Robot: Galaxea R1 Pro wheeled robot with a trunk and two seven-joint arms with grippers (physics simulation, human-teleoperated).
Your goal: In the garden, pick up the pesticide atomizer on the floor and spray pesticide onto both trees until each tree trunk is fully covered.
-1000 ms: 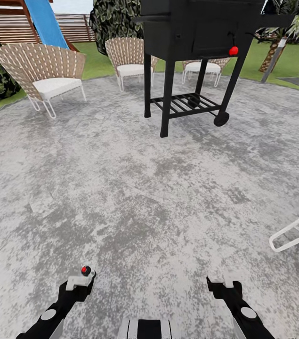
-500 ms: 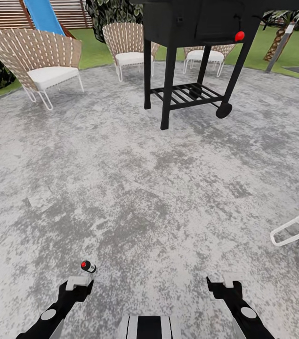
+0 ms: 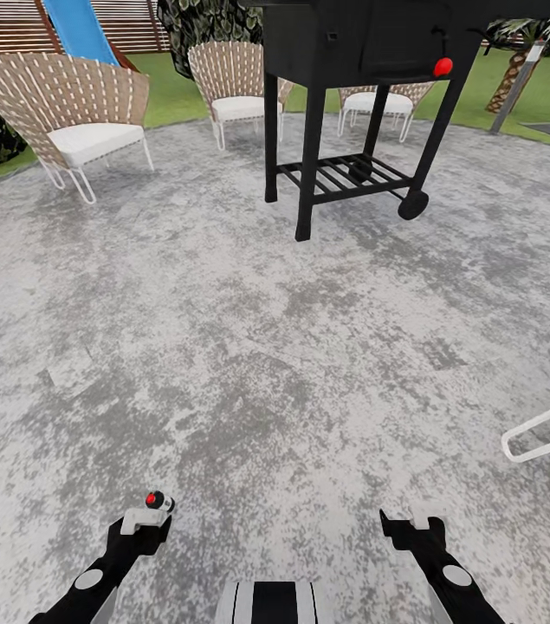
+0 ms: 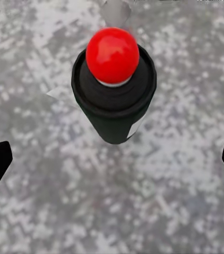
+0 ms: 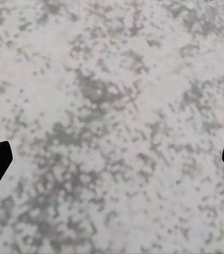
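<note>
The spray can [image 3: 159, 500], black with a red cap, stands on the grey paved floor [image 3: 275, 347] just ahead of the left tool [image 3: 145, 520]. To take it well, I judge the left tool should move forward until its wide-open fingers flank the black body below the cap, then close squarely, since a glancing touch could tip it over. Both arms reach forward, low and roughly parallel; the right tool [image 3: 409, 525] is equally open and empty above bare paving.

The atomizer [image 3: 158, 500] stands on the floor [image 3: 249, 347] just ahead of the left gripper [image 3: 140, 523].
</note>
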